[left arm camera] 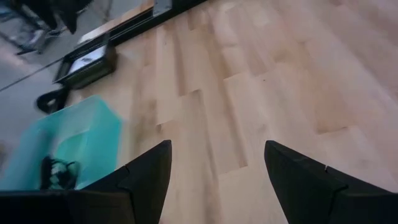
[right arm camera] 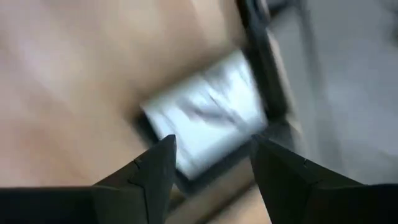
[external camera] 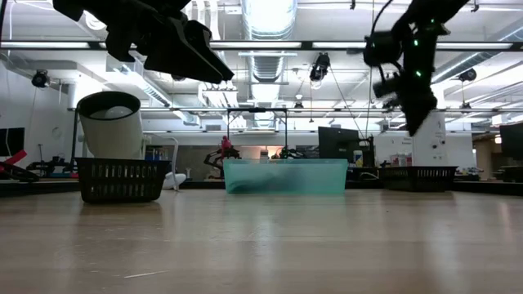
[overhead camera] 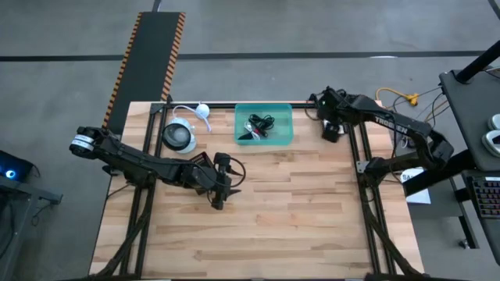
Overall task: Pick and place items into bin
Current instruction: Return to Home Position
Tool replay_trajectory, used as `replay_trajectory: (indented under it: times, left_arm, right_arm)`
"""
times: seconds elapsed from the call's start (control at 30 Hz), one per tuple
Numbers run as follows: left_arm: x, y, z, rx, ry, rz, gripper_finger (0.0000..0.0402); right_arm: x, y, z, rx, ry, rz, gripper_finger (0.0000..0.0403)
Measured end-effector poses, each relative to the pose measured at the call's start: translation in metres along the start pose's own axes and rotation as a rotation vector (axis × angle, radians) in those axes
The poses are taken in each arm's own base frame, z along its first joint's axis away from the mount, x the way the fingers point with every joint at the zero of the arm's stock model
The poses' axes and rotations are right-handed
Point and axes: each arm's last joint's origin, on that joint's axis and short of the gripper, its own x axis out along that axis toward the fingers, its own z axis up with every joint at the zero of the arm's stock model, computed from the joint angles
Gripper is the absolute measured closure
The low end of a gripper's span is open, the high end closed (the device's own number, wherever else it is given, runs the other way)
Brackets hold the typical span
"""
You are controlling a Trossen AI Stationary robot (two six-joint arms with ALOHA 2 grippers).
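Right wrist view: right gripper (right arm camera: 212, 146) with fingers about half open and nothing between them, poised just above what seems to be a pale flat box (right arm camera: 202, 134), though hard to tell for certain. From above, placed at the rear right corner of the desk (overhead camera: 297, 218), over the black basket (external camera: 417, 174) there. Left gripper (left arm camera: 217, 149) likewise parted and empty, hanging over bare wood toward the front left. Bin (overhead camera: 238, 125) at the rear centre, well apart from both, with coiled black cables (overhead camera: 262, 123) and a white cable (overhead camera: 248, 136) inside. For the retreat: lift straight up first, clear of the basket rim, and only then fold back toward the right-hand frame. Keep the fingers apart on the way up so as not to snag the box. Avoid any sweep toward the bin or across the left arm. Probably more left to collect, judging by the items at the rear left.
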Motion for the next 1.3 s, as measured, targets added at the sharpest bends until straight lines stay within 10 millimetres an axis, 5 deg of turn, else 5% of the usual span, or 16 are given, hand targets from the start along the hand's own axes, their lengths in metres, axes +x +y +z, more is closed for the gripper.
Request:
replay_trajectory:
  times: [0.2,0.33,0.47,0.63,0.93,1.3]
  left_arm:
    - [0.002,0.011,-0.002,-0.027,0.013,0.071,0.0162]
    - [0.004,0.018,-0.003,-0.067,-0.065,0.112,0.0162]
    - [-0.002,0.022,-0.011,-0.114,-0.199,0.14,0.0162]
    - [-0.025,0.023,-0.029,-0.156,-0.3,0.171,0.0162]
    - [-0.081,0.026,-0.066,-0.271,-0.453,0.187,0.0181]
    - [-0.115,0.019,-0.11,-0.277,-0.477,0.151,0.0355]
  right_arm:
    - [-0.035,0.003,0.031,0.123,-0.585,0.372,0.023]
    - [-0.051,0.033,0.034,0.036,-0.946,0.359,0.0254]
    - [-0.053,0.07,0.016,0.015,-1.172,0.428,0.0275]
    - [-0.039,0.101,-0.022,0.068,-1.215,0.421,0.0295]
    - [-0.022,0.109,-0.077,0.148,-1.341,0.416,0.0337]
    - [-0.009,0.112,-0.099,0.18,-1.421,0.448,0.0361]
